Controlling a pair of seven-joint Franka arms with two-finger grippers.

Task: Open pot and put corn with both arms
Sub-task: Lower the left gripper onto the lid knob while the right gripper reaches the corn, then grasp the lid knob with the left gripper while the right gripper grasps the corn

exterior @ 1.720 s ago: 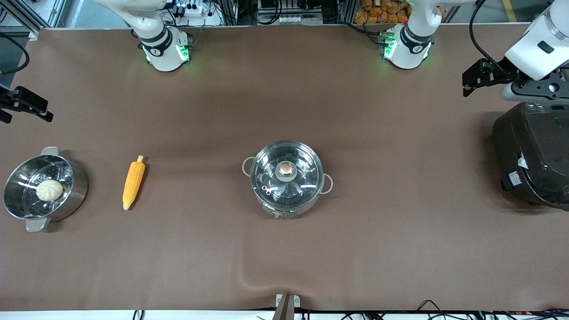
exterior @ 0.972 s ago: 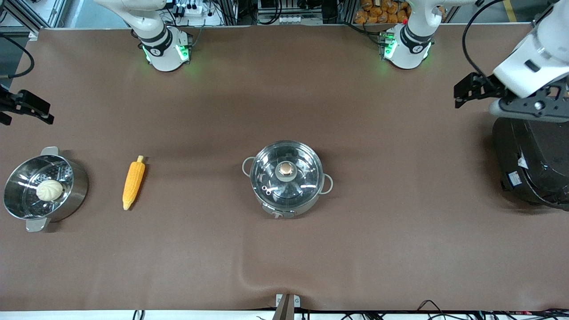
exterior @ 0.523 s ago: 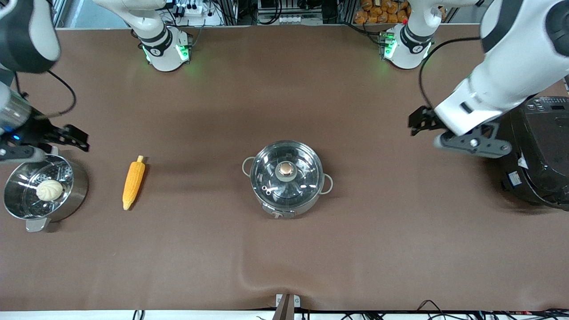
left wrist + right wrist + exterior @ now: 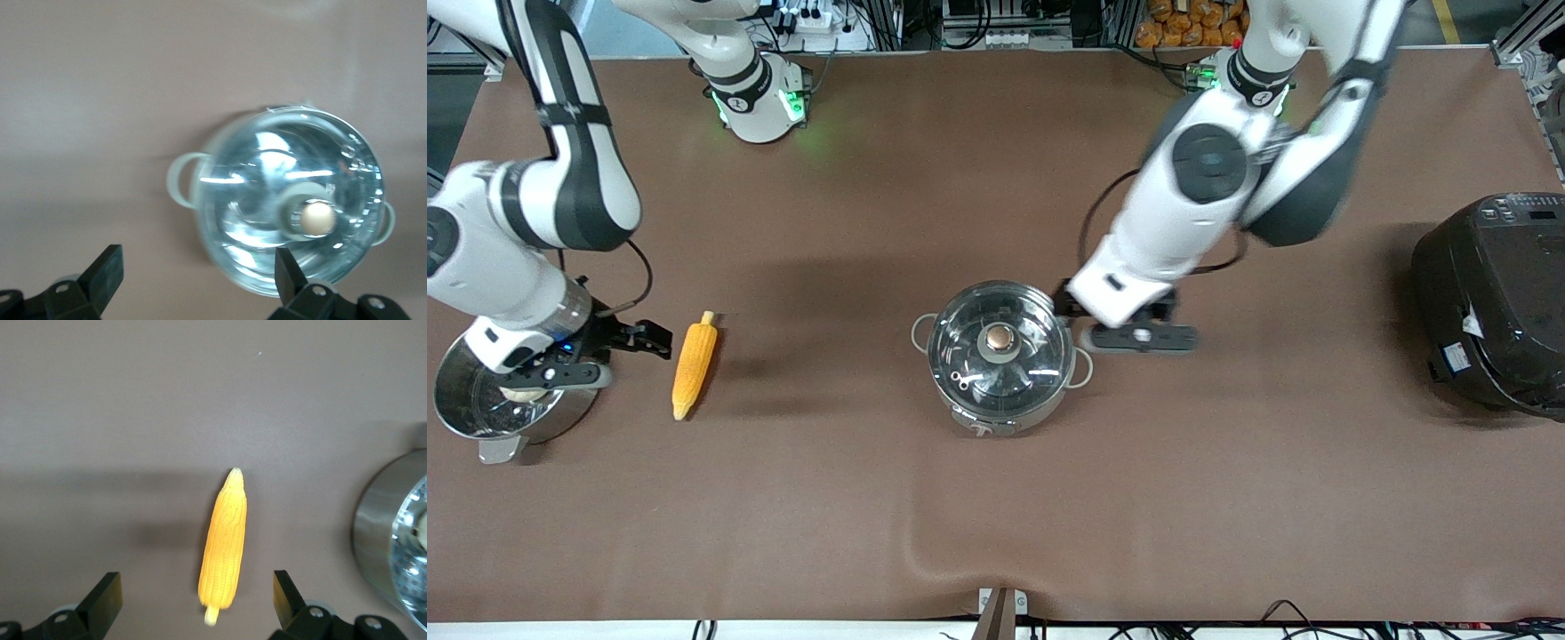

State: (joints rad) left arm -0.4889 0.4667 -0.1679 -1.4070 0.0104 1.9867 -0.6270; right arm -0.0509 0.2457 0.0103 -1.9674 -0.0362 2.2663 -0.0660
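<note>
The steel pot (image 4: 1000, 357) stands mid-table with its glass lid and copper knob (image 4: 1000, 338) on it. The yellow corn (image 4: 694, 364) lies on the cloth toward the right arm's end. My left gripper (image 4: 1064, 302) is open and empty, over the pot's rim toward the left arm's end. In the left wrist view (image 4: 197, 280) one finger overlaps the pot (image 4: 293, 213). My right gripper (image 4: 651, 339) is open and empty, just beside the corn. In the right wrist view (image 4: 195, 600) the corn (image 4: 225, 547) lies ahead between the open fingers, stub end nearest.
A steel steamer pot (image 4: 463, 427) stands at the right arm's end, partly under the right hand; it also shows in the right wrist view (image 4: 387, 533). A big black cooker (image 4: 1489, 302) stands at the left arm's end. A cloth wrinkle (image 4: 925, 551) lies near the front edge.
Both arms swung in from the table's ends. The left gripper moved from over the cooker to the pot's rim. The right gripper moved to beside the corn.
</note>
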